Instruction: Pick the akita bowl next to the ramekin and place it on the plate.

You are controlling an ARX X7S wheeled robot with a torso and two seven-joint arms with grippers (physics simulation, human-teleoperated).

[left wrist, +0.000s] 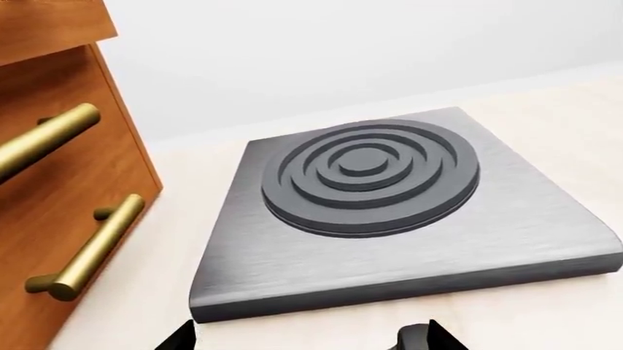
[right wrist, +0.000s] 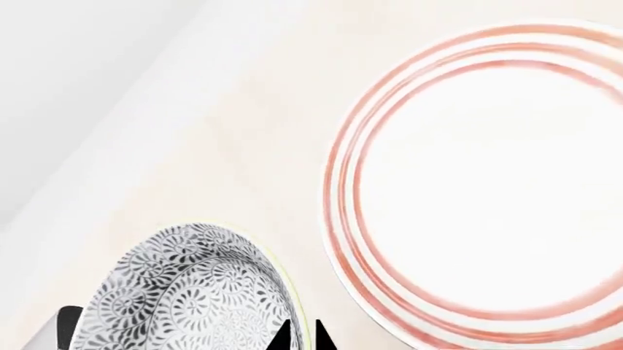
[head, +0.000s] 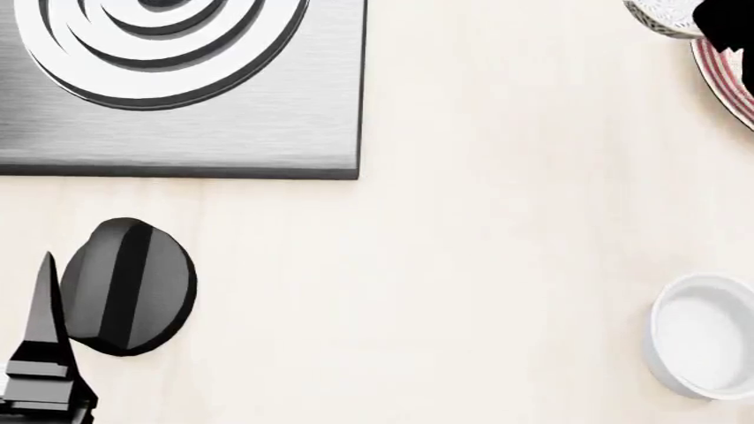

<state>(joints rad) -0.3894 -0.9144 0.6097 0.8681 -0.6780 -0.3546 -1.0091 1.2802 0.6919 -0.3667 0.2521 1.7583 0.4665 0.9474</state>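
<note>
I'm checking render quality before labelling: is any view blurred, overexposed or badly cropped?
All three views are sharp. Head view: the burner renders bright white, and the patterned bowl and plate are cropped at the edge. Right wrist view: the plate's centre is nearly washed out, its red rings faint. Left wrist view: evenly lit, no glare.

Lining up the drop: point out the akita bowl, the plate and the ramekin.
akita bowl (right wrist: 195, 299): right wrist view, patterned inner wall.
plate (right wrist: 486, 182): right wrist view, bare white centre.
ramekin (head: 704, 343): head view, inside floor.
</note>
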